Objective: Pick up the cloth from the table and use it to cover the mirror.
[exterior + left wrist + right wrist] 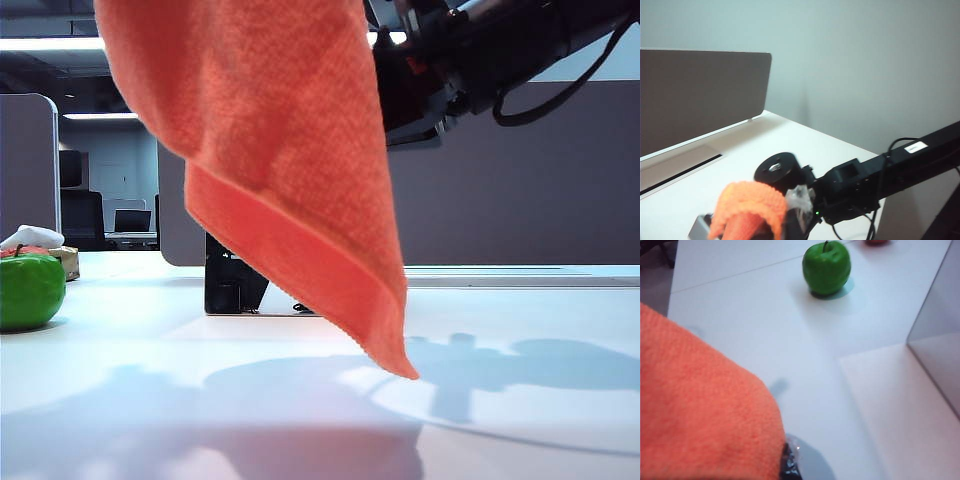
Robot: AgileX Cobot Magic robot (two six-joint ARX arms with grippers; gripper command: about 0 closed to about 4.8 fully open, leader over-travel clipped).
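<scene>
L gripper (pixel 752 227) & R gripper (pixel 790 467) both pinch the orange cloth (pixel 270 150), held up over the mirror (pixel 235 285). Next: lower it on.

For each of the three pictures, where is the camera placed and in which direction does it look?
Exterior view: low at table level, looking across at the hanging cloth and mirror; the right arm shows above.
Left wrist view: on the left arm, over the left gripper, shut on the cloth, facing the other arm.
Right wrist view: on the right arm, looking down past the right gripper, shut on the cloth, toward the apple.
All views share the cloth.
</scene>
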